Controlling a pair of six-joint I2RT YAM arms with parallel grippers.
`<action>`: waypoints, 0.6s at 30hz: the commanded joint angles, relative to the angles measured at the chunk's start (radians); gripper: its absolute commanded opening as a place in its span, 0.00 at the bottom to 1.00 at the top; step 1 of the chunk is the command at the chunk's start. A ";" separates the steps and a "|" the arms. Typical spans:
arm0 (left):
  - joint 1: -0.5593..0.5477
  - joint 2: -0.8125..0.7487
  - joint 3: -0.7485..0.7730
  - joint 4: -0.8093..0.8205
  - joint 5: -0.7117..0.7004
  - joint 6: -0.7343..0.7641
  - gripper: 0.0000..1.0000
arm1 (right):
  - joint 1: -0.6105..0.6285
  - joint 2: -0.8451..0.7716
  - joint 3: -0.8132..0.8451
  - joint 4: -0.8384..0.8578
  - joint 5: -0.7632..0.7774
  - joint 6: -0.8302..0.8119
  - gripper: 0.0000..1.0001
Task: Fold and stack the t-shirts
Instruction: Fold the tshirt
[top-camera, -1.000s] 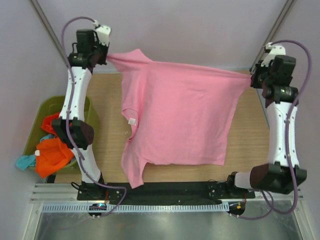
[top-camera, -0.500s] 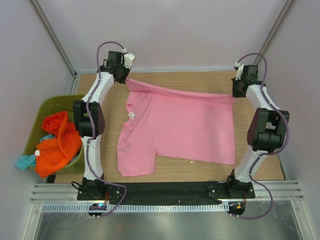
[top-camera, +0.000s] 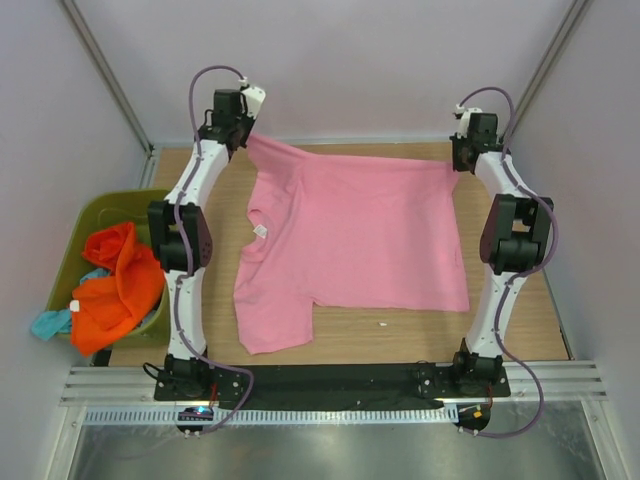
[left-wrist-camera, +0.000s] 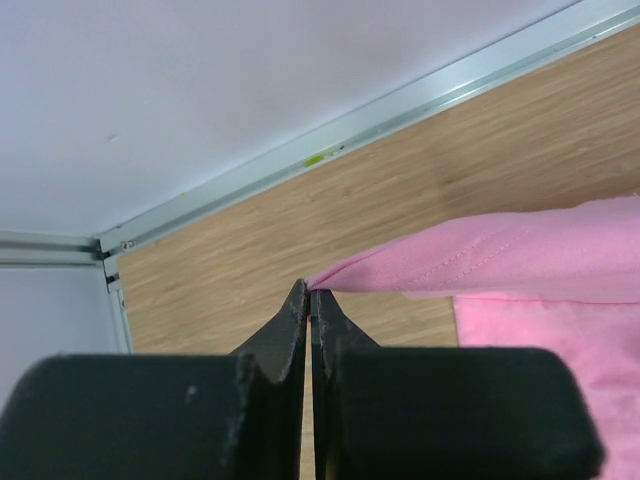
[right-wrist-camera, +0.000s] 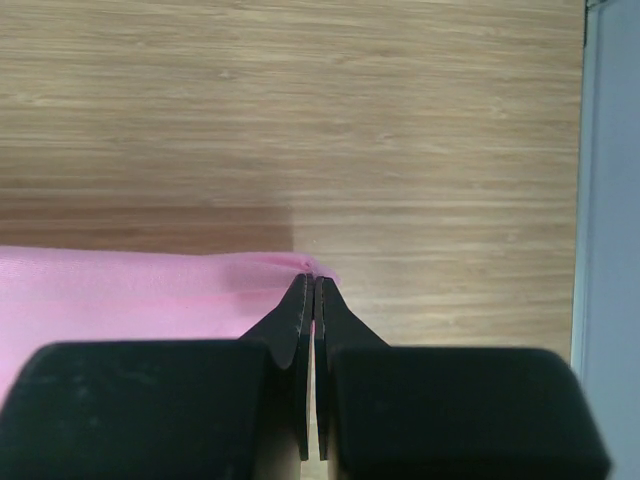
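Currently pink short-sleeved cotton t-shirt (top-camera: 355, 240) lies spread across wooden desk (top-camera: 515, 325), far edge taut between far corners; left gripper (left-wrist-camera: 308, 300) pressed together, pinching far-left cloth tip; right gripper (right-wrist-camera: 308, 285) likewise pinching far-right tip; risk: uneven release bunches far edge; thin pinch may slip under tension.

The shirt (top-camera: 360, 235) is recorded as plain pink, with a white label (top-camera: 263, 232). The tabletop (top-camera: 400, 325) is noted as light wood grain. The bin (top-camera: 110, 205) is olive green. An orange cloth (top-camera: 120, 285) and a teal cloth (top-camera: 48, 323) are observed. The arms (top-camera: 195, 185) are white, black-jointed, cabled in purple.
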 joint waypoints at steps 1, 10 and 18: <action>0.001 0.064 0.078 0.065 -0.052 0.045 0.00 | 0.006 0.045 0.088 0.061 0.063 -0.026 0.01; -0.039 0.165 0.149 0.061 -0.096 0.055 0.00 | 0.003 0.194 0.292 0.080 0.124 -0.053 0.01; -0.040 0.203 0.190 0.118 -0.142 0.085 0.00 | 0.010 0.349 0.532 0.000 0.146 -0.066 0.01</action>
